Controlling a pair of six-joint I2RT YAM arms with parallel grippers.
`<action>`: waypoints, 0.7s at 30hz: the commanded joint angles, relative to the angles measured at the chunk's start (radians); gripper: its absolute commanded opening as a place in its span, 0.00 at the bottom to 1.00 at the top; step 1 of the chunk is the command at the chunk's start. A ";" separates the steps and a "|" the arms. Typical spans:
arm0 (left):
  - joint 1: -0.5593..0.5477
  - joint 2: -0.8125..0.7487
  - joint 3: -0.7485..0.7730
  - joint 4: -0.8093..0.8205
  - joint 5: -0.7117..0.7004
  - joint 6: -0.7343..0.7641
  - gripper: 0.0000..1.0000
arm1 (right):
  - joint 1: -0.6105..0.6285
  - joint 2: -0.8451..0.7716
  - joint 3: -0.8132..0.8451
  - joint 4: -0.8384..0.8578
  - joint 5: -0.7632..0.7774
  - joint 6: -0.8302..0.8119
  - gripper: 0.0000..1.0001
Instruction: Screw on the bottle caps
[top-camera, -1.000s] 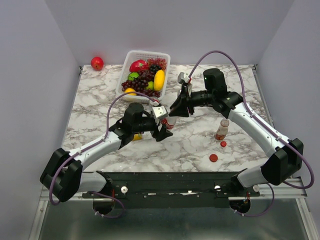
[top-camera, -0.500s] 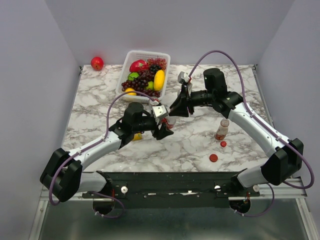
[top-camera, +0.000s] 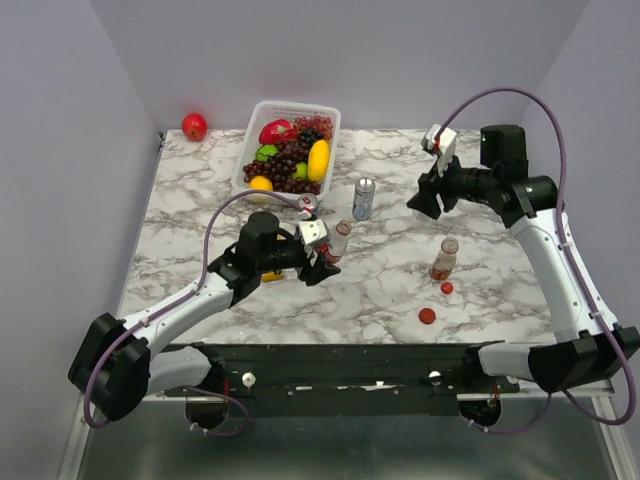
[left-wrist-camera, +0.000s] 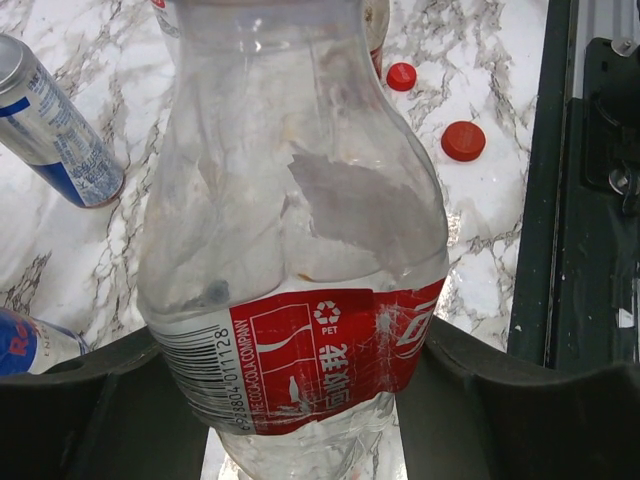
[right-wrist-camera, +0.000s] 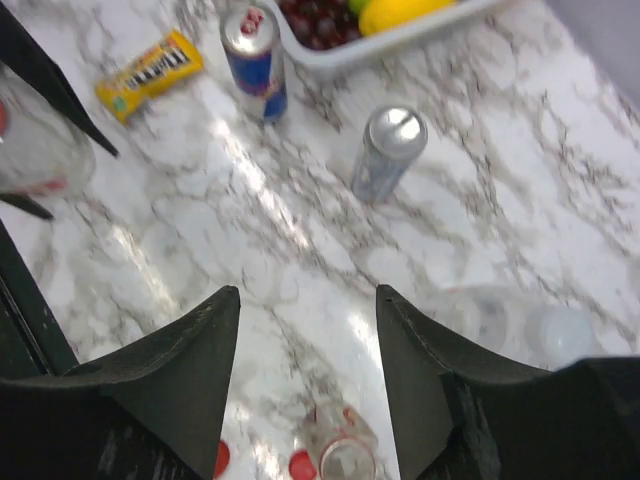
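The left gripper (top-camera: 322, 262) is clamped on a short bottle (left-wrist-camera: 290, 230) with a red label, its 2 fingers (left-wrist-camera: 90, 400) pressed against the label band on either side, holding the bottle roughly upright well above the marble table (top-camera: 200, 200). This bottle fills the left wrist view and hides most of what lies beyond the jaws; its neck is cut off by the frame, so whether it is capped cannot be told. Past it and to one side stands a silver-blue can (top-camera: 364, 198), roughly between the 2 grippers, and a blue and red can (right-wrist-camera: 255, 55) stands close beside the left gripper, with a yellow candy pack (right-wrist-camera: 150, 68) nearby. The right gripper (top-camera: 422, 198) hangs above the table, well apart from the held bottle, its jaws spread with nothing between them. Below it stands a second short bottle (top-camera: 444, 259), with 1 small red cap (top-camera: 447, 288) just beside its base and 1 larger red cap (top-camera: 428, 316) a little further toward the arm bases. Beside the right finger lies a blurred colourless bottle (right-wrist-camera: 480, 315). Beyond both grippers sit a white fruit basket (top-camera: 262, 112) and a red apple (top-camera: 194, 126).
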 joint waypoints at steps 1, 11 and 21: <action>0.000 -0.021 -0.014 -0.010 -0.013 0.026 0.00 | -0.024 -0.058 -0.130 -0.169 0.254 -0.160 0.65; 0.000 -0.019 -0.004 -0.024 -0.012 0.014 0.00 | -0.078 -0.031 -0.240 -0.195 0.414 -0.157 0.68; 0.001 -0.030 -0.012 -0.030 -0.021 0.014 0.00 | -0.079 0.020 -0.268 -0.238 0.443 -0.167 0.68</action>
